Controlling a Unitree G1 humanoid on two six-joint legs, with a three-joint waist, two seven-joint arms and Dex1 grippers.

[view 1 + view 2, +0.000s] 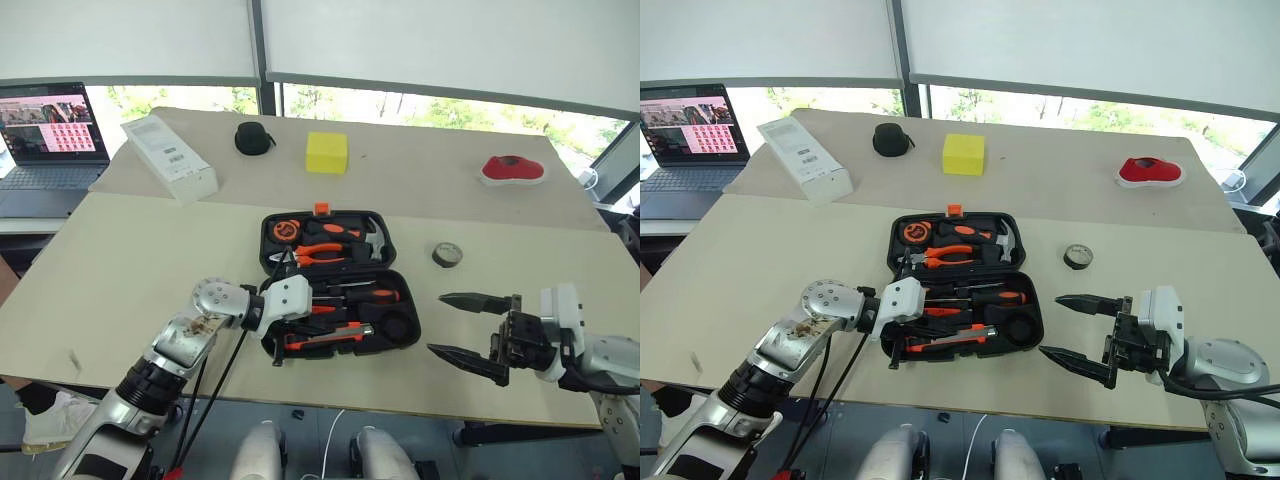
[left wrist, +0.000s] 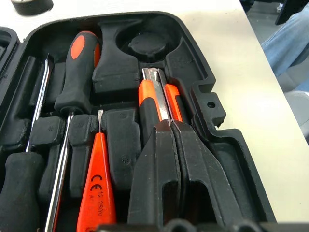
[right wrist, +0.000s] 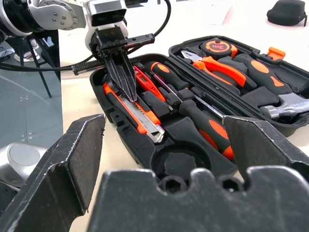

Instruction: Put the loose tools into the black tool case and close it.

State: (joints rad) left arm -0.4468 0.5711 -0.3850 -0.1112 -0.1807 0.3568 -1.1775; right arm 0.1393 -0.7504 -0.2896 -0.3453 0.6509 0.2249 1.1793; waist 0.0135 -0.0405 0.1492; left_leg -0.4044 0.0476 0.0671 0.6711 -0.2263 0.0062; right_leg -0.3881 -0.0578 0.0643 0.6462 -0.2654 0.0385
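Left fingers (image 3: 129,89) closed, tips on utility knife (image 3: 133,112) in tool case (image 1: 400,340), right fingers (image 1: 462,325) spread wide, empty

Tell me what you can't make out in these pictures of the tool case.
- Left wrist view: closed left gripper rests on the utility knife; its fingers cover the knife's near end.
- Head views: laptop cut off by the frame edge.
- Tape roll: too small for detail.

Case open, most tools seated

Black case (image 1: 375,222) lies open flat on table, orange latch at far edge. Near half holds two screwdrivers (image 2: 72,92), orange tester (image 2: 96,193) and utility knife (image 2: 157,96) in recesses; round recess empty. Tape roll (image 1: 447,255) lies loose, right of case.
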